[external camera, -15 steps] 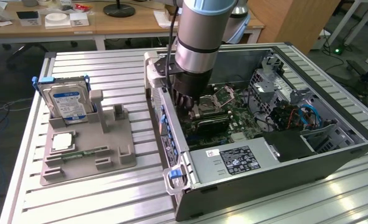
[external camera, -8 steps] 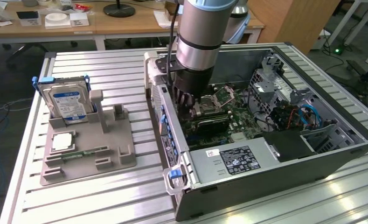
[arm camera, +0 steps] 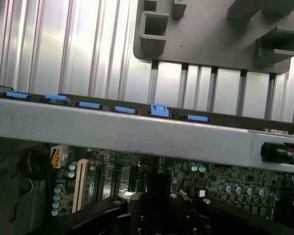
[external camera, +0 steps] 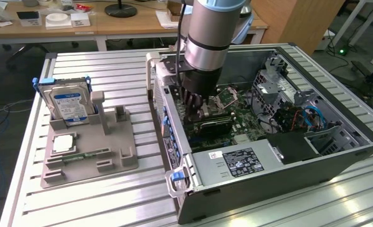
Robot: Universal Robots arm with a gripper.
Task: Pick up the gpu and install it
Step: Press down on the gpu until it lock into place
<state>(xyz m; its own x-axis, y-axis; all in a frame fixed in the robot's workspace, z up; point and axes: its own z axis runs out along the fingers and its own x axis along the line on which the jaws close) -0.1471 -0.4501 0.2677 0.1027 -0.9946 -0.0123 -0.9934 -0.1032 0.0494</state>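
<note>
Gpu [external camera: 212, 125]: dark flat card inside case [external camera: 337, 156]

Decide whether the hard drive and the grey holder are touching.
Touching. The exterior view shows the hard drive standing upright in a slot of the grey holder.

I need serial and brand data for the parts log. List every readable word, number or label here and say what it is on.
None can be read.
Hard drive: blue label, print too small.
Power supply: black label with white print, blurred.
Motherboard: markings too small.
</note>
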